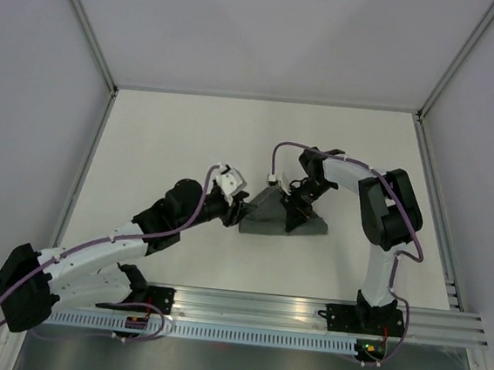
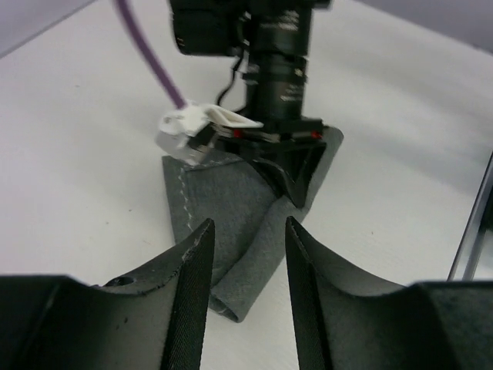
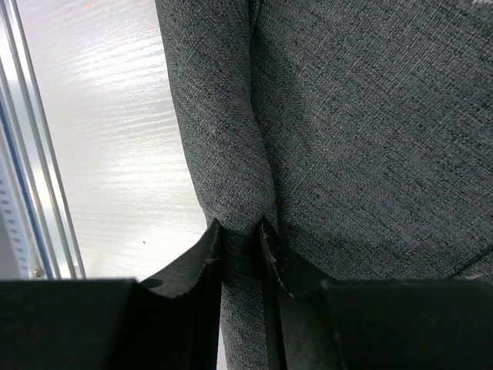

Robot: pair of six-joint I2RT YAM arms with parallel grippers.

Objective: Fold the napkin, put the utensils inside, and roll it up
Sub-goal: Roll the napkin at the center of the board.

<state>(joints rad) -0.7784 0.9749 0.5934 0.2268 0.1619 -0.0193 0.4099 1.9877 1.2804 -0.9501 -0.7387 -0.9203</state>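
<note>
Folding looks to be the step in hand: no utensils show anywhere. Near the middle of the bench [image 1: 190, 136], slightly toward its near edge, the napkin [image 1: 265, 220] lies gathered into a rough triangle with one flap doubled over. At its left end the left gripper [image 2: 246, 231] hovers, jaws part open, over the flap's tip without gripping it. Farther along, the right gripper [image 3: 240, 230] has jaws narrow, pinching a raised ridge of cloth. Next, I judge, that pinched layer needs drawing over and laying flat before anything goes inside.
</note>
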